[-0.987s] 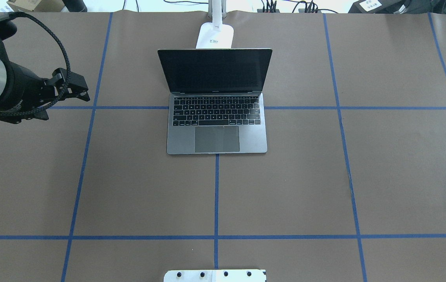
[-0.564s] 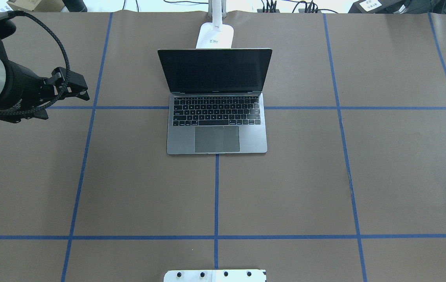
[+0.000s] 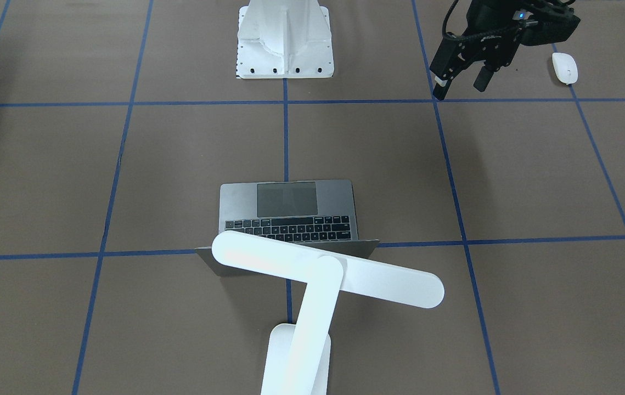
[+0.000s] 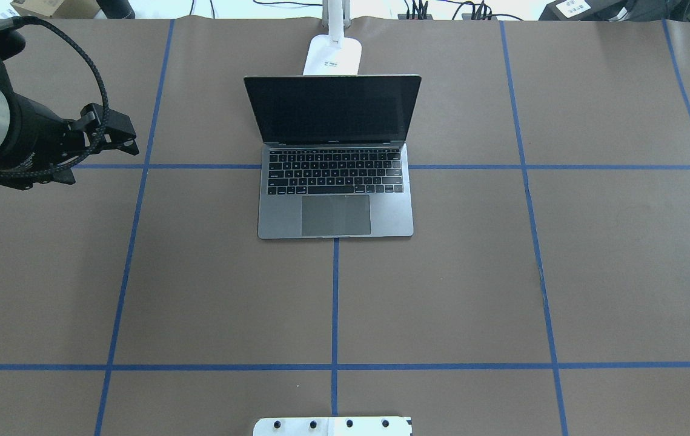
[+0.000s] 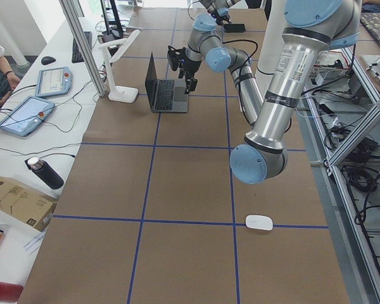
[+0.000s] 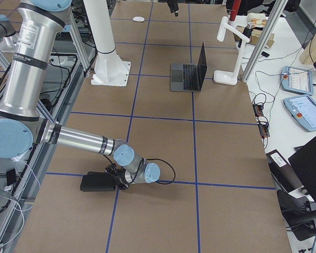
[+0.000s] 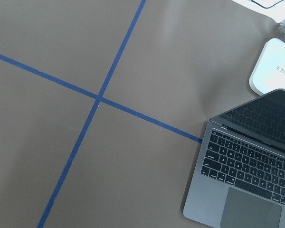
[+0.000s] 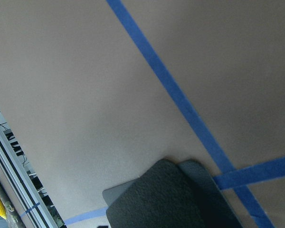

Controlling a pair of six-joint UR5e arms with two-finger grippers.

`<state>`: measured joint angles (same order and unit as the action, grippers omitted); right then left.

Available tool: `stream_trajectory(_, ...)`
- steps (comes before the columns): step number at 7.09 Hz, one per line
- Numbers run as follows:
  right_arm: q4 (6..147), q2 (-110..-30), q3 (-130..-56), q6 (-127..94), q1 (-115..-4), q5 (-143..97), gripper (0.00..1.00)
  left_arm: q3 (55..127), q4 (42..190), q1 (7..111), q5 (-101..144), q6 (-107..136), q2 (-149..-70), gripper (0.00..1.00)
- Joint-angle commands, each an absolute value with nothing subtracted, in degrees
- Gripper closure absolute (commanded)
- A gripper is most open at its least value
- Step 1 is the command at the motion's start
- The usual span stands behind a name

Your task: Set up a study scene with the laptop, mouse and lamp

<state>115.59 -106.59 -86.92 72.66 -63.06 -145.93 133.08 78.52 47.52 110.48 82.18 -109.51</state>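
Observation:
The grey laptop (image 4: 335,181) stands open at the table's middle, screen dark; it also shows in the left wrist view (image 7: 247,190). The white lamp (image 3: 323,274) stands just behind it, its long head over the screen edge and its base (image 4: 332,54) on the table. The white mouse (image 3: 564,68) lies far off on my left side, near the robot's edge, also in the exterior left view (image 5: 258,222). My left gripper (image 3: 457,82) is open and empty, above the table between mouse and laptop. My right gripper (image 6: 92,182) is low at the table's right end; whether it is open I cannot tell.
The white bolted robot pedestal (image 3: 285,41) stands at the near-robot edge. A black flat thing (image 8: 171,199) lies under the right wrist camera. Blue tape lines (image 4: 334,303) grid the brown table cover. Tablets and cables (image 6: 297,95) lie beyond the far edge.
My left arm has not moved. The laptop and lamp have not moved.

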Motion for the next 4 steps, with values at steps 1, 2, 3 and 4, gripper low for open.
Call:
stream_trajectory(1,115.75,-106.61,-86.40,73.04,-62.67,-146.25,0.27,133.24,78.40,47.81,110.48,82.18,-110.21,0.00)
stream_trajectory(2,115.75,-106.70,-86.40,72.95,-62.06,-146.95,0.27,133.33,78.31,47.90,110.48,82.26,-110.39,0.00)
stream_trajectory(3,115.75,-106.87,-86.40,72.95,-61.27,-147.82,0.27,133.33,78.31,47.90,110.48,82.27,-110.39,0.00)
stream_trajectory(4,115.75,-107.05,-86.40,73.04,-60.48,-149.31,0.27,133.33,78.31,47.99,110.48,82.27,-110.39,0.00)
